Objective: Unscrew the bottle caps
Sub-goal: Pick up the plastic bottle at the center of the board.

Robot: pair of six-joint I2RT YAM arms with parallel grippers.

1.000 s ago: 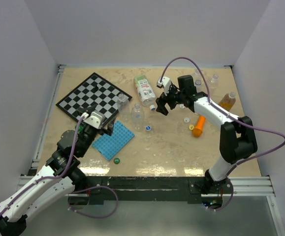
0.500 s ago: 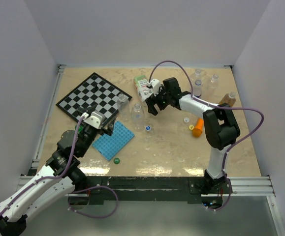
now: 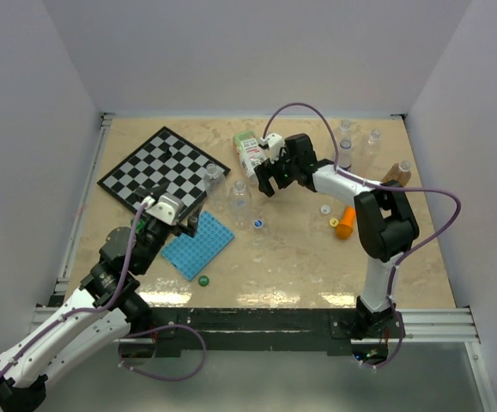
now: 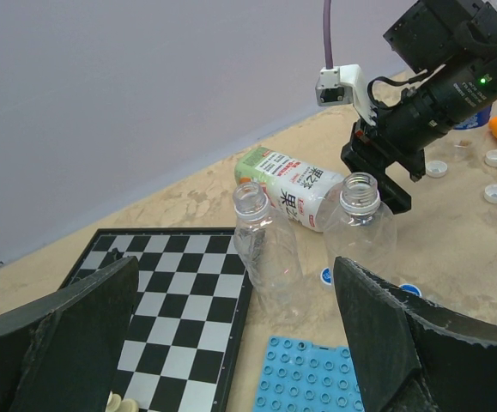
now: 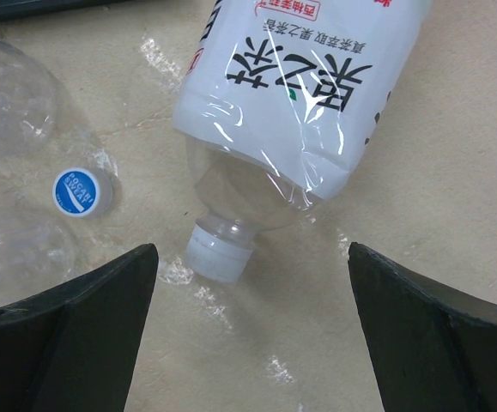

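One white cap point(image 5: 221, 249) sits screwed on the labelled bottle point(image 5: 308, 86), which lies on the surface point(image 5: 420, 257) beneath our right gripper point(image 3: 267, 183), its jaws spread and empty. With nothing bracing the bottle, we judge it could roll or spin whole under a twist. Our left gripper point(image 3: 179, 221) hangs released, well apart.

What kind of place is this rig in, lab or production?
Most likely a robot lab test cell: a table boxed in by plain walls, scattered with mismatched props such as a chessboard, a labelled bottle lying on its side and a blue studded plate.
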